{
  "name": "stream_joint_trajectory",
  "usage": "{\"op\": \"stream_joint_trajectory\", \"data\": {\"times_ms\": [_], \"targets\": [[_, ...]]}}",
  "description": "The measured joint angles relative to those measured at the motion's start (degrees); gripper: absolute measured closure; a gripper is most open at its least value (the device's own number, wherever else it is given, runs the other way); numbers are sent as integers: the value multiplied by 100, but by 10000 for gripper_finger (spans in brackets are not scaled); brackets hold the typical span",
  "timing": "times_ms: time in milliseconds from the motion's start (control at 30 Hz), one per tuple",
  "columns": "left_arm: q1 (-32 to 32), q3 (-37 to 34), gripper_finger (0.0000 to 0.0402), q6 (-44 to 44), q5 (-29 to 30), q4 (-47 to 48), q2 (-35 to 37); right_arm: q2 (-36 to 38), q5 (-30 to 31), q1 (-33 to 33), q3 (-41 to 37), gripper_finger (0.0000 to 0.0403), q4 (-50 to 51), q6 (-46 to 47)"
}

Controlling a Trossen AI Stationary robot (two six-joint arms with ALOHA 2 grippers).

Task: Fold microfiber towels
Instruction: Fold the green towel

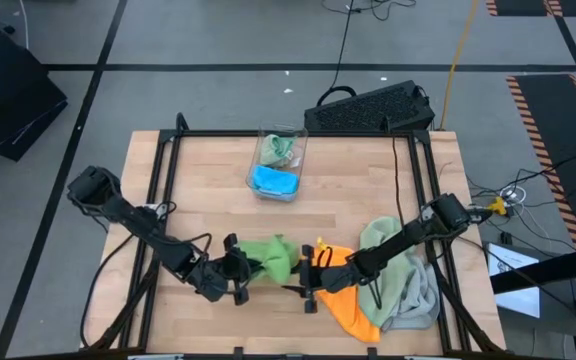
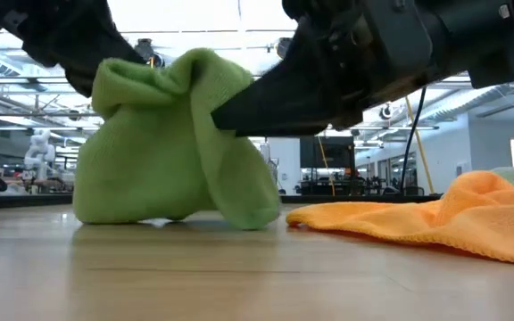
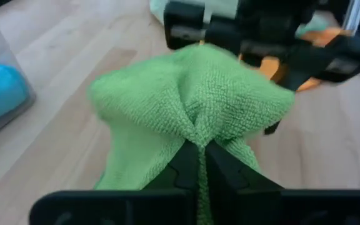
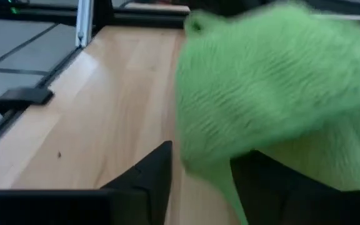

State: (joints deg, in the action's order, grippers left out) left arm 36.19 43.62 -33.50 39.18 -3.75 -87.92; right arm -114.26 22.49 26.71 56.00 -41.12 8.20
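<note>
Early in the task: left gripper (image 3: 200, 164) is clamped on the bright green towel (image 1: 273, 256), bunched at the table's front centre, right gripper (image 4: 202, 172) parted beside it; orange towel (image 1: 348, 295) and grey towel (image 1: 408, 285) lie unfolded, two more sit in the bin (image 1: 294, 150).

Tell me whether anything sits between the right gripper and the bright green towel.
Nothing visible does. The right gripper has its fingers apart with the bright green towel right at them. The left gripper is shut on the towel's other side. The orange towel lies beneath the right arm, not between.
</note>
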Motion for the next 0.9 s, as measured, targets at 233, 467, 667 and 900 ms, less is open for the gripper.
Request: {"op": "stream_joint_trajectory", "data": {"times_ms": [233, 467, 667, 900], "targets": [[-108, 0, 354, 45, 720, -64, -116, 0, -230, -16, 57, 390, -134, -168], [-203, 0, 220, 693, 1547, -349, -12, 174, -775, -210, 57, 388, -499, -140], [2, 100, 144, 1705, 1835, -387, 306, 557, -778, -480, 53, 398, -548, -118], [419, 208, 131, 1019, 2042, -416, 275, 786, -779, -848, 51, 397, -605, 116]]}}
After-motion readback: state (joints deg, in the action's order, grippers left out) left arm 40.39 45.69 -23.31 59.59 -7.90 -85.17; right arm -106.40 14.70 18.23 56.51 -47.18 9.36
